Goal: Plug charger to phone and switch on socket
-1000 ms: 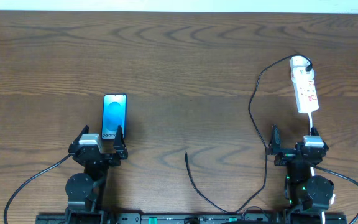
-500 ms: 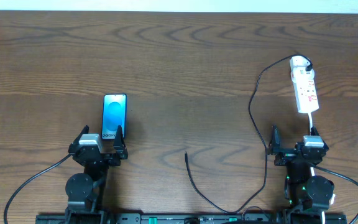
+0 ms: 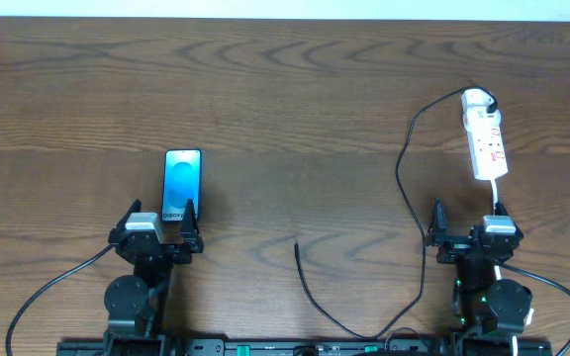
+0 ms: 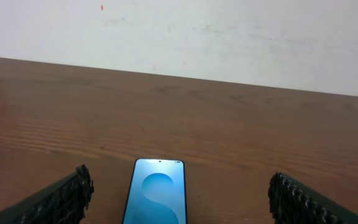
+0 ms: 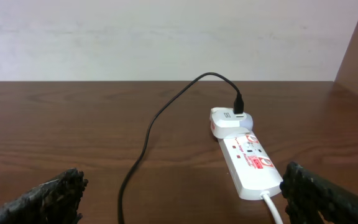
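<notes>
The charger (image 3: 400, 173) is a thin black cable on the right half of the bench (image 3: 285, 89). Its far end is plugged into a white adapter (image 3: 477, 98), which sits at the far end of the socket (image 3: 485, 133). From there the cable bends to the left, runs toward the near edge, makes a loop and comes back. Its free plug (image 3: 297, 244) lies on bare wood near the middle of the bench, touching nothing.

The socket is a narrow white strip with red markings. It lies far right, lengthwise from far to near, and a white cord (image 3: 496, 193) leaves its near end. The right wrist view shows the socket (image 5: 247, 162) and the charger (image 5: 166, 106) beside each other.

The phone (image 3: 182, 184) lies flat on the left side, well apart from the free plug, with its blue screen up and the black text at the near end.

The left tool (image 3: 162, 210) is just near of the phone with its fingers (image 4: 67, 196) spread wide. The phone (image 4: 157, 199) shows between them, and the tool has hold of nothing. The right tool (image 3: 467, 213) is just near of the socket, also wide open and with nothing in it. The white cord passes close by its right finger (image 5: 319, 196).
</notes>
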